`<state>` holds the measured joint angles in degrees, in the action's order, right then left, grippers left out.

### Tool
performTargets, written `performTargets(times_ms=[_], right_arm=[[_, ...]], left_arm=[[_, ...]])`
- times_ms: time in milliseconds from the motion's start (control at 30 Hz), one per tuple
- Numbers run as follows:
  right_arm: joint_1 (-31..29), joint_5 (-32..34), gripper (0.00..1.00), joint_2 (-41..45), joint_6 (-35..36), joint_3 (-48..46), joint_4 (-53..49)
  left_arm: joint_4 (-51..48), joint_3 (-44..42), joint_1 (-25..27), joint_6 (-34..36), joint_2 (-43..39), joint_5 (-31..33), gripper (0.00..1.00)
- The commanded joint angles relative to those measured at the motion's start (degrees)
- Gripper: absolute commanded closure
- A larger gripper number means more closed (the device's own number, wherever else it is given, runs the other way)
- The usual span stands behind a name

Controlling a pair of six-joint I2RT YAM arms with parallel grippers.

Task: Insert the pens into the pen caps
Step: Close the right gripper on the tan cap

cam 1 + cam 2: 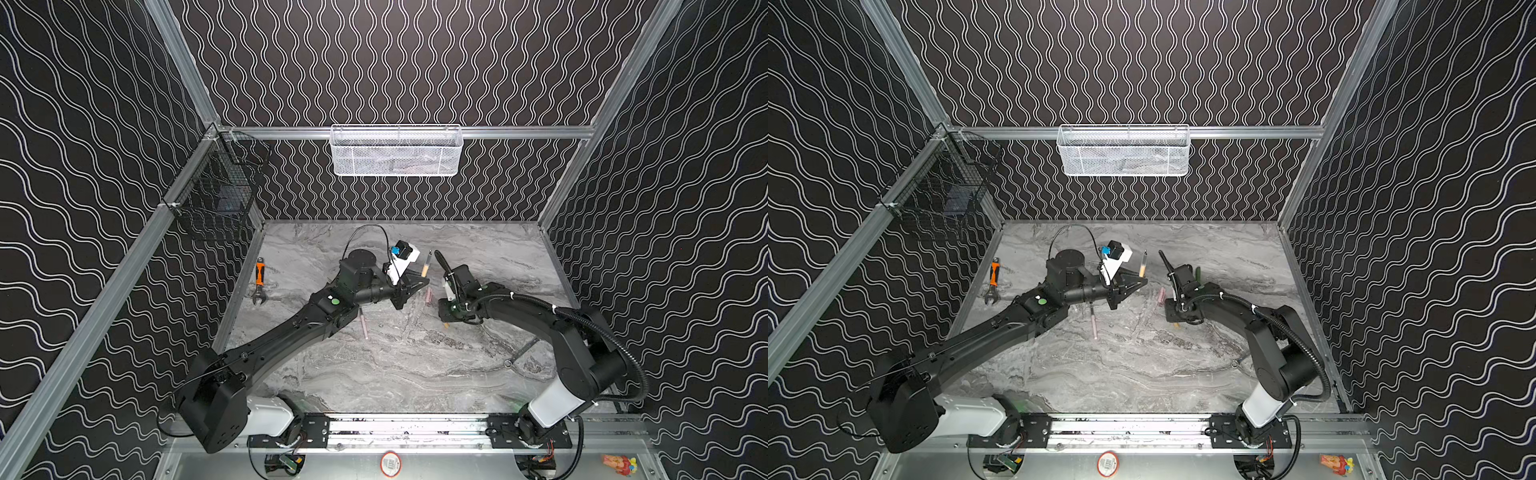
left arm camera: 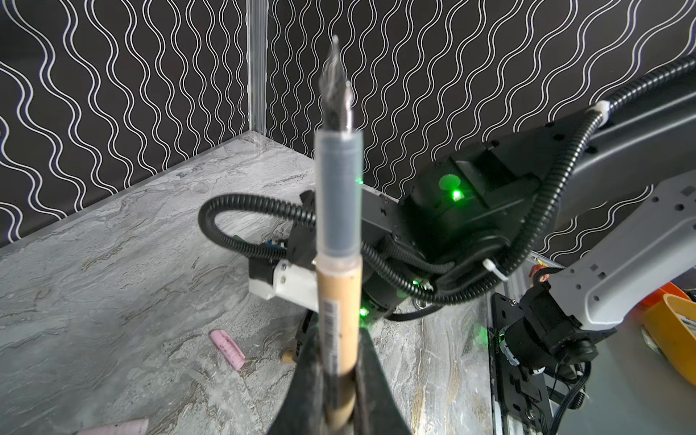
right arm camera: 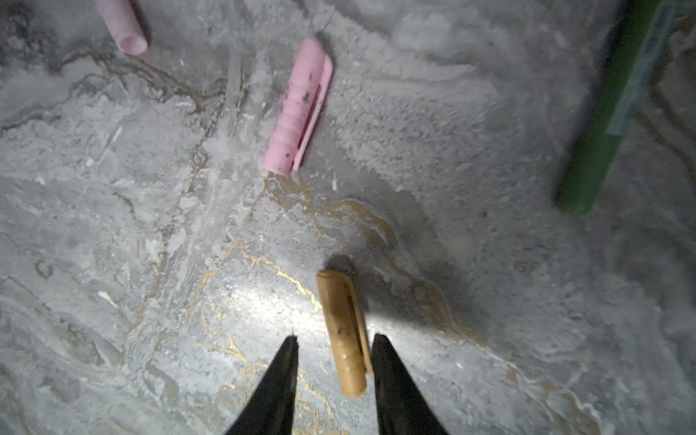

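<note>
Three pens: a tan pen (image 1: 424, 269), a pink pen (image 1: 364, 326), a green pen (image 3: 602, 113). Two caps: a tan cap (image 3: 344, 335) at the right gripper (image 3: 335, 341), a pink cap (image 3: 297, 109) just beyond. One wrench (image 1: 259, 279). Two baskets: white basket (image 1: 397, 151), black basket (image 1: 216, 195).

Left pincer (image 2: 338, 339) raised mid-air, jaws clamped tight; right pincer (image 3: 335, 339) low, pointing downward, jaws apart.

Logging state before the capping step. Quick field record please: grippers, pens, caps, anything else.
left gripper: shut on tan pen, bare tip exposed
right gripper: open, straddling tan cap lying on table
pink cap: on table, apart from tan cap
pink pen: on table, near middle
green pen: on table, by right gripper
wrench: table's left side, untouched
</note>
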<state>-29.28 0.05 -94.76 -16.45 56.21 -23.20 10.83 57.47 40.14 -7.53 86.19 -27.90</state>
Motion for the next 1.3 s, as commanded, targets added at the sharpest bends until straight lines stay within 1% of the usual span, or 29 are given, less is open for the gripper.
performTargets(times_ms=[0, 167, 467, 700, 1000, 1267], right_arm=[[0.03, 0.16, 0.67, -1.39, 1.23, 0.55, -1.35], [0.01, 1.05, 0.69, -2.35, 1.33, -0.35, -0.88], [0.04, 1.00, 0.73, -1.65, 1.14, -1.48, -0.18], [0.23, 0.95, 0.72, -0.82, 1.51, -1.01, -0.70], [3.16, -0.40, 0.71, -0.74, 1.82, -0.41, -0.42], [3.08, -1.76, 0.72, -1.10, 2.38, -1.33, -0.44]], left_arm=[[1.74, 0.80, -0.05, -0.56, 0.16, -0.66, 0.97], [1.76, 0.75, -0.01, -0.56, 0.31, -0.73, 0.97], [2.30, 0.61, -0.06, -0.91, 0.90, -0.97, 0.97], [2.10, 0.86, -0.03, -0.91, 1.18, -1.28, 0.98], [2.25, 0.72, 0.03, -1.00, 1.22, -1.37, 0.98], [1.95, 1.05, 0.03, -1.00, 1.57, -1.55, 0.98]])
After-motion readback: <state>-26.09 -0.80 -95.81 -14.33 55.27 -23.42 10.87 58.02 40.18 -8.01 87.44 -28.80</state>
